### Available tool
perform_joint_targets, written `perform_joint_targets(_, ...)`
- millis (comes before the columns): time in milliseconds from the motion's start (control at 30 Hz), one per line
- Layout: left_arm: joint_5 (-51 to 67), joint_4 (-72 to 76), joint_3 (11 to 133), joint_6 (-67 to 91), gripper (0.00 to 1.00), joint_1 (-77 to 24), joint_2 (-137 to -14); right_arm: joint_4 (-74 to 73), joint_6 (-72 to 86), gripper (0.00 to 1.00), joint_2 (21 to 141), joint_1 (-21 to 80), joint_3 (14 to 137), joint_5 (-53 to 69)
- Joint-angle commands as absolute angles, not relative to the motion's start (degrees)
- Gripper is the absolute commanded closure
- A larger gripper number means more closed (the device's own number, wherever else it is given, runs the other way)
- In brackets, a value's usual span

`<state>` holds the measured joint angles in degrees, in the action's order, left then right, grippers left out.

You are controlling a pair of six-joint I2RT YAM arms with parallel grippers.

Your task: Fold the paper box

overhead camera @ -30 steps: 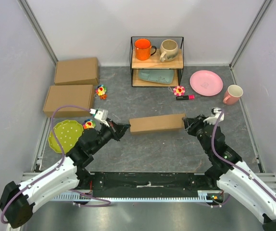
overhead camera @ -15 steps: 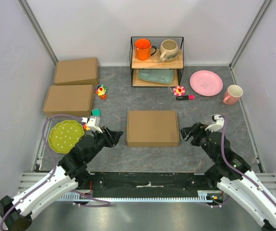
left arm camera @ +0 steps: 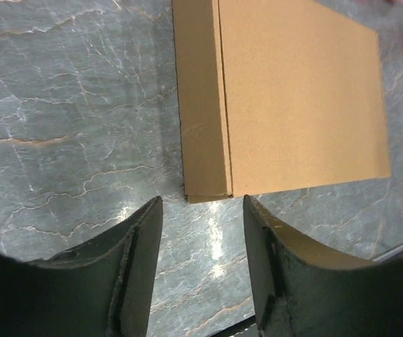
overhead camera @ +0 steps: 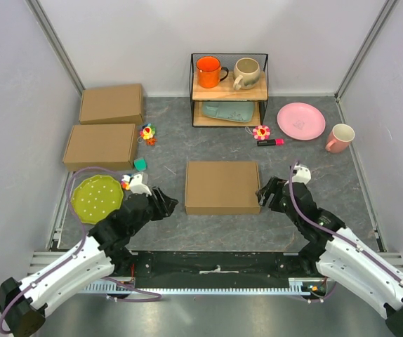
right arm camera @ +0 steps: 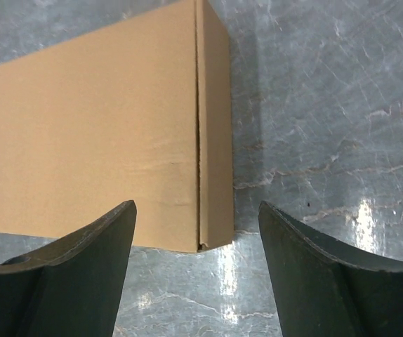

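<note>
While lying closed and flat at the middle of the table (overhead camera: 215, 232), paper box (overhead camera: 222, 187), gripped by neither claw. Low near its left edge, left gripper (overhead camera: 168, 203), jaws parted, empty. Just beside its right edge, right gripper (overhead camera: 263, 195), jaws wide, empty.

The counter (overhead camera: 208, 151) is dark grey with thin white lines like marble, and light shines on it in small bright spots. Plain pale walls (overhead camera: 208, 35) stand on three sides, with a silver post (overhead camera: 55, 42) in each back corner. A black wire shelf (overhead camera: 252, 92) with two wooden boards sits at the back.
</note>
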<state>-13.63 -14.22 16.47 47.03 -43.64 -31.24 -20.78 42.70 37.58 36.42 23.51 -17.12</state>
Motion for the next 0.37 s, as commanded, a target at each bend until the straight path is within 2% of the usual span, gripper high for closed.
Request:
perform_joint_targets(0,-21.2,-18.7,20.9,54.0,0.33,-43.9,-27.4,-14.4,40.3,0.21,33.7,36.6,23.5,-19.1)
perform_joint_targets(33,-23.8,-19.3,21.1,56.1,0.21,-43.9,-27.1,-14.4,39.4,0.21,33.3,36.6,23.9,-19.2)
perform_joint_targets(67,-25.0,-20.4,21.3,57.1,0.01,-43.9,-26.9,-14.9,38.8,0.21,33.0,36.6,24.3,-19.6)
perform_joint_targets(333,-29.2,-31.7,27.4,62.6,0.01,-43.9,-33.7,-16.1,36.3,0.20,33.0,36.6,26.5,-21.1)
